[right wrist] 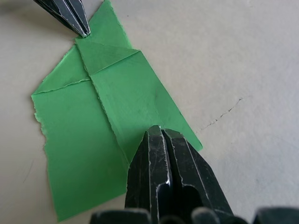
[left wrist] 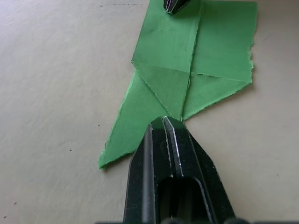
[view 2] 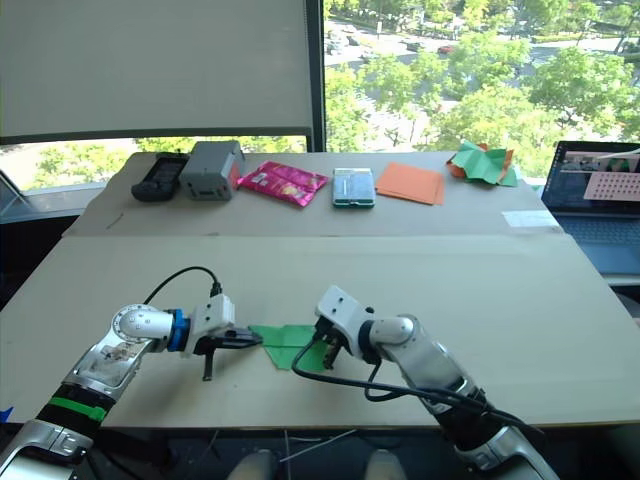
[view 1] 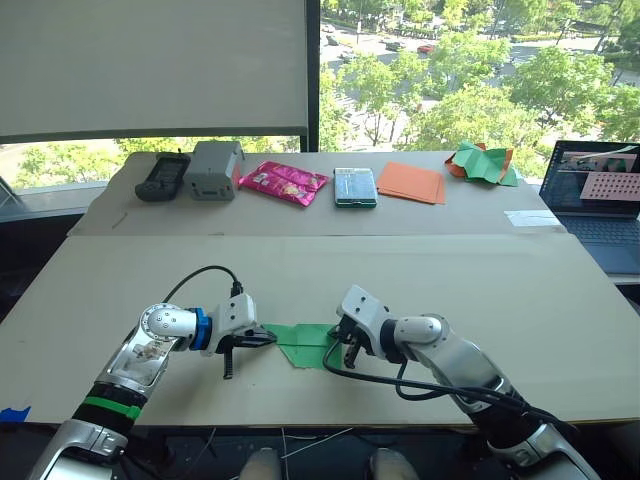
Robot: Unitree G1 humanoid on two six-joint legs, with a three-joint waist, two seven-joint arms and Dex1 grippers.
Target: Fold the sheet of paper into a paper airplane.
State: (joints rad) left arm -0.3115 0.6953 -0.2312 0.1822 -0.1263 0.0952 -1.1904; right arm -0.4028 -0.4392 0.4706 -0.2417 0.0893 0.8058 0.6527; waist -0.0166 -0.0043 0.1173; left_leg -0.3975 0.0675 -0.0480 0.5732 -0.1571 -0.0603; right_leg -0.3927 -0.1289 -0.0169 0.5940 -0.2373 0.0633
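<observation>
Here the sheet of paper [view 1: 308,343] lies flat on the table [view 1: 330,280], partly folded: one corner is folded in to the centre crease and the other sticks out past it, while one long side is a rough torn edge. The left claw [view 1: 266,338] sits at the folded end of the green sheet, its two black fingers [left wrist: 169,140] pressed together with no gap, the tips resting on the paper right where the folded corner meets the crease — pressing rather than gripping. The right claw [view 1: 346,349] is at the opposite end of the sheet, its fingers [right wrist: 161,149] likewise clenched tight and bearing down on the paper beside the centre crease.

Well beyond the green sheet, along the table's far edge, stand a black handheld device [view 1: 163,176], a grey box [view 1: 213,170], a pink snack packet [view 1: 283,182], a small green-and-white pack [view 1: 354,187] and a stack of flat orange sheets [view 1: 411,182]. Just past the orange sheets sits a crumpled green-and-orange paper heap [view 1: 482,163], and further that way from the green sheet, off the table's edge, an open laptop [view 1: 596,205].
</observation>
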